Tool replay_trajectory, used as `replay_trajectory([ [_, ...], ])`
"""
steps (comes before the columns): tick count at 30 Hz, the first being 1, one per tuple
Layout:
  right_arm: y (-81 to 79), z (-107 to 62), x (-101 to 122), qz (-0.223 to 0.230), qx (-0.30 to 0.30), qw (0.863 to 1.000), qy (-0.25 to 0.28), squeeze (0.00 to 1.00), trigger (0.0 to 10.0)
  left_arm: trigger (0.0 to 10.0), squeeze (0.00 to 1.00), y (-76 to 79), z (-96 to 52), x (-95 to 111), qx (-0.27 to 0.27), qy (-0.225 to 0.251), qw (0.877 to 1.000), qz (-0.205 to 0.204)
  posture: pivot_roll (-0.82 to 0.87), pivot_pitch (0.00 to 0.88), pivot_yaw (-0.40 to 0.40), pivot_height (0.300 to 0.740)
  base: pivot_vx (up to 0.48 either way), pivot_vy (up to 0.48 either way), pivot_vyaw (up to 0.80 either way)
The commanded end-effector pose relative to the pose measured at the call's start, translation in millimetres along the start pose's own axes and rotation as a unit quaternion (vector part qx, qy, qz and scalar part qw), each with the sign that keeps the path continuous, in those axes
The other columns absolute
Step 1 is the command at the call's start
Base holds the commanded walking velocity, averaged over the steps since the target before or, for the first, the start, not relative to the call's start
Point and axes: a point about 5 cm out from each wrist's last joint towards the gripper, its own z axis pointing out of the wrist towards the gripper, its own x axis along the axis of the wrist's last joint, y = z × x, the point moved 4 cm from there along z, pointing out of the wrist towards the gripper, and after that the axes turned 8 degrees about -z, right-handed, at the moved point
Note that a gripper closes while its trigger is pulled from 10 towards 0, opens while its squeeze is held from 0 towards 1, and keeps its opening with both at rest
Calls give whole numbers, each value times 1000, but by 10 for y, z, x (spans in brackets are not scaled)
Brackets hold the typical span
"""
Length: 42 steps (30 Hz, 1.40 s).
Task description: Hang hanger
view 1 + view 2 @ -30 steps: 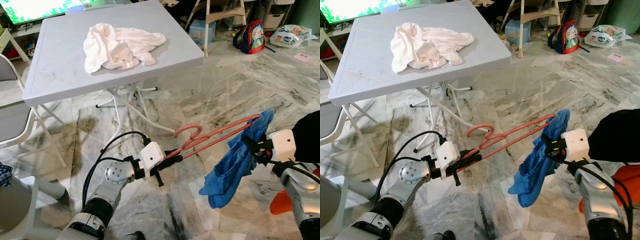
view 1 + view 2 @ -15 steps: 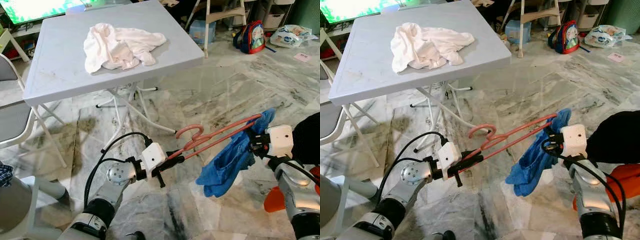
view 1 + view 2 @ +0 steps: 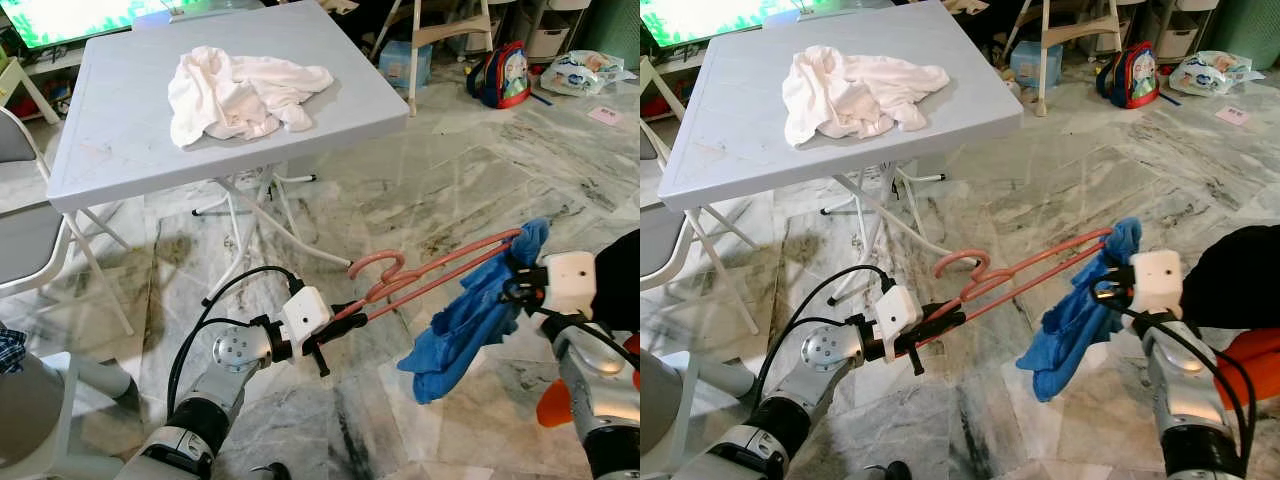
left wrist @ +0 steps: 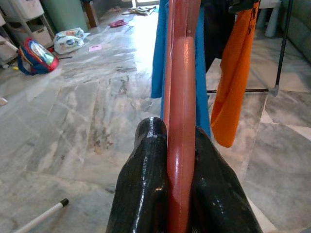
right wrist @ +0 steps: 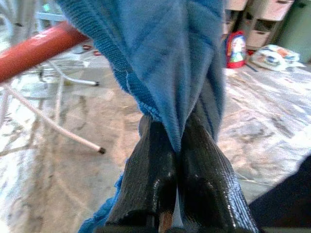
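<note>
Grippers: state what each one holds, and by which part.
Left gripper: pink hanger, by one end. Right gripper: blue cloth, near its top where it drapes over the hanger.

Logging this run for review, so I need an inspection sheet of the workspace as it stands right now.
Surface: marble floor; grey folding table ahead on the left.
Job's things: pink hanger held level above the floor, blue cloth draped over its far end.
Clutter: white cloth crumpled on the table; backpack and a bag on the floor.
Grippers: left pincer shut on the hanger's near end; right pincer shut on the blue cloth.
Cables: black cable looping over the left arm.
Surroundings: grey chair at left; orange garment hanging nearby.
</note>
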Motion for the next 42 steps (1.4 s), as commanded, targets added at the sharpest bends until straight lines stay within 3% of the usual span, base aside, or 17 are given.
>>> replay_trajectory([
  [1,142,-8,50,-3,-32,999,6,0,0,0,0,-41,-39,-53,7,-21,1000,14,-185,97,85,740,0,0,0],
  [5,244,-12,146,1,-57,998,20,0,0,0,0,-16,-120,-212,3,-59,998,16,-187,99,84,740,0,0,0],
  [9,229,18,303,-12,-46,998,38,0,0,0,0,70,-230,-480,-13,-133,991,29,-188,101,85,740,0,0,0],
  [12,226,54,408,-22,-42,998,44,0,0,0,0,122,-286,-598,-19,-160,987,23,-189,102,84,740,0,0,0],
  [18,212,128,478,-29,-45,998,42,0,0,0,0,175,-300,-629,-38,-166,985,24,-191,101,82,740,0,0,0],
  [21,114,185,530,-27,-35,998,43,0,0,0,0,197,-295,-644,-47,-172,984,26,-189,99,81,740,0,0,0],
  [24,-174,171,740,-18,36,995,88,0,0,0,0,153,-314,-738,-25,-210,977,41,-185,100,81,740,0,0,0],
  [26,-450,69,848,-14,121,985,119,0,0,0,0,113,-331,-779,-4,-224,974,43,-186,102,80,740,0,0,0],
  [30,-739,-183,785,-48,230,964,128,0,0,0,0,39,-318,-768,39,-216,975,24,-189,103,80,740,0,0,0],
  [33,-734,-263,686,-51,244,962,112,0,0,0,0,-7,-281,-731,62,-202,977,-2,-192,103,77,740,0,0,0],
  [36,-606,-294,576,-56,220,970,90,0,0,0,0,-79,-223,-656,85,-182,979,-23,-198,103,80,740,0,0,0],
  [42,-606,-294,576,-56,220,970,90,0,0,0,0,-79,-223,-656,85,-182,979,-23,-198,103,80,740,0,0,0],
])
